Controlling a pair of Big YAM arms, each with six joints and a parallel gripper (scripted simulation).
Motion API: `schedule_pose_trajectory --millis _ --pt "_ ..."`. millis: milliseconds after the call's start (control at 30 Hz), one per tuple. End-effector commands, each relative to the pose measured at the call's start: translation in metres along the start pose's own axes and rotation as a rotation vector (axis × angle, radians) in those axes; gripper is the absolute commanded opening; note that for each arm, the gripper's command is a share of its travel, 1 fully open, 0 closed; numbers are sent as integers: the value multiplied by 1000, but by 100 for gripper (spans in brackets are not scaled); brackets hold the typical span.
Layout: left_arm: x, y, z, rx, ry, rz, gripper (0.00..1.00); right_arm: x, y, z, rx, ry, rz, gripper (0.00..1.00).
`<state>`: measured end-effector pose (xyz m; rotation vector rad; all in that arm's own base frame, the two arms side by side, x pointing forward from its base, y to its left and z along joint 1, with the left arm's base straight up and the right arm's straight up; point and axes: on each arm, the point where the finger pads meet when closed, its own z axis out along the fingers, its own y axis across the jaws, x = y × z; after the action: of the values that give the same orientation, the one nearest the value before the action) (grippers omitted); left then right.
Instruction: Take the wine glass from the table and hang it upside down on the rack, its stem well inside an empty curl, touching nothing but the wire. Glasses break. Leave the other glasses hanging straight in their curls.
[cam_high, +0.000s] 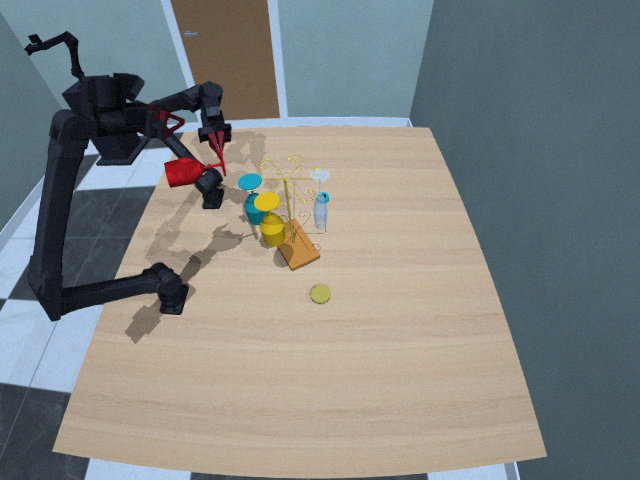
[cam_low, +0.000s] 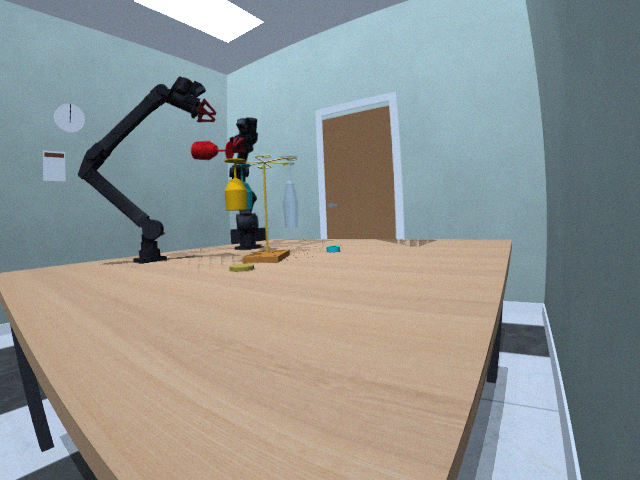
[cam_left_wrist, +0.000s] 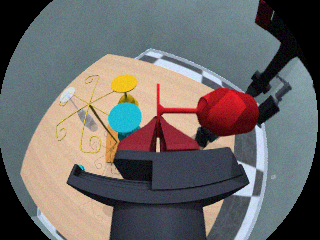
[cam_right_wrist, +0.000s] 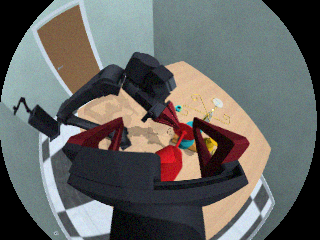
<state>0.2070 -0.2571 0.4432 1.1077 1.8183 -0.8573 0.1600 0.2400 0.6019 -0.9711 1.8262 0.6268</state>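
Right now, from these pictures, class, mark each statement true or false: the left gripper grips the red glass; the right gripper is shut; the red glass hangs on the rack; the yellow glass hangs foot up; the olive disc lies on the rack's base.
The left gripper grips the red glass. True.
The right gripper is shut. False: it is open.
The red glass hangs on the rack. False: it is held sideways, off the rack.
The yellow glass hangs foot up. True.
The olive disc lies on the rack's base. False: it lies on the table.
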Motion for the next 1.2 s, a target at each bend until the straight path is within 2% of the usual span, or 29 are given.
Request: schedule_pose_trajectory --millis 0,100,300,400,500,967,1033,1167 --pt "-56 30 -34 -79 -120 65 0 -12 0 -3 5 -21 -7 100" --pt "-63 47 -60 -169 -156 103 0 -12 0 -3 5 -21 -7 100" --pt "-40 62 -82 -261 -168 199 0 -12 0 -3 5 -21 -7 100" --pt "-16 67 -84 -288 -154 234 0 -12 0 -3 5 -21 -7 100" --pt "-12 67 -87 -298 -155 254 0 -12 0 -3 5 -21 -7 100" --pt "34 65 -109 -427 -156 595 0 -12 0 -3 5 -21 -7 100" --pt "34 65 -109 -427 -156 595 0 -12 0 -3 5 -21 -7 100" --pt "40 67 -111 -454 -155 720 0 -12 0 -3 5 -21 -7 100"
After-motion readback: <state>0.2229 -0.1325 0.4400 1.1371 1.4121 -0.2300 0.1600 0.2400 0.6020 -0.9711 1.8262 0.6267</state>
